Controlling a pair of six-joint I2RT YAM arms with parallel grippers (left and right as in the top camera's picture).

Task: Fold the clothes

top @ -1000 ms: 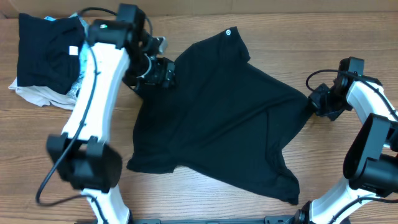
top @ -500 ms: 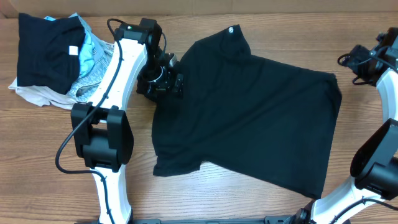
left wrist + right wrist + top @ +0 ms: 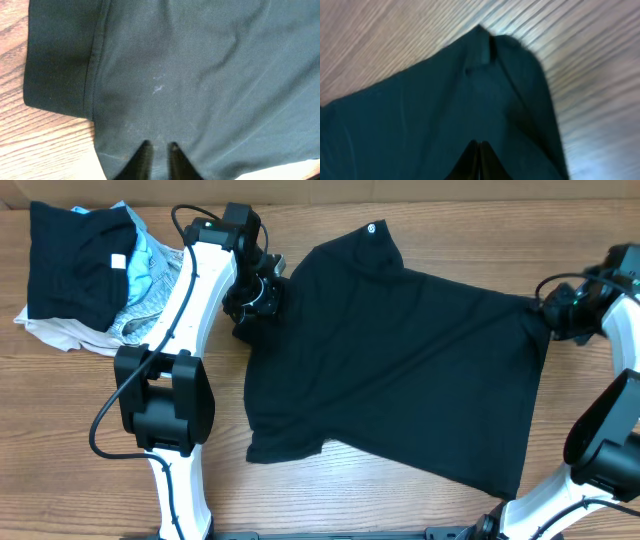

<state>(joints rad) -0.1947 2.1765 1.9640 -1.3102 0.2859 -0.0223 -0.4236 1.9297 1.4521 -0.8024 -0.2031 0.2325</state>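
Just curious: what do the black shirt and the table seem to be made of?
Black shirt: soft matte knit, likely cotton or a blend; it creases and shows a stitched hem. Table: wood or wood-look laminate, smooth; grain lines show.

Overhead view: soft, even light from above leaves the wooden table (image 3: 350, 500) moderately bright, with only faint, soft-edged shadows beside the left arm (image 3: 195, 290). The black T-shirt (image 3: 400, 370) reads as a nearly flat dark mass with few folds resolved. Left wrist view: the picture is fairly sharp and evenly lit, so the hem and shallow creases of the fabric show in a grey-green cast. Right wrist view: strong motion blur smears the wood grain into streaks, and a pale bluish glare washes out the lower right corner.
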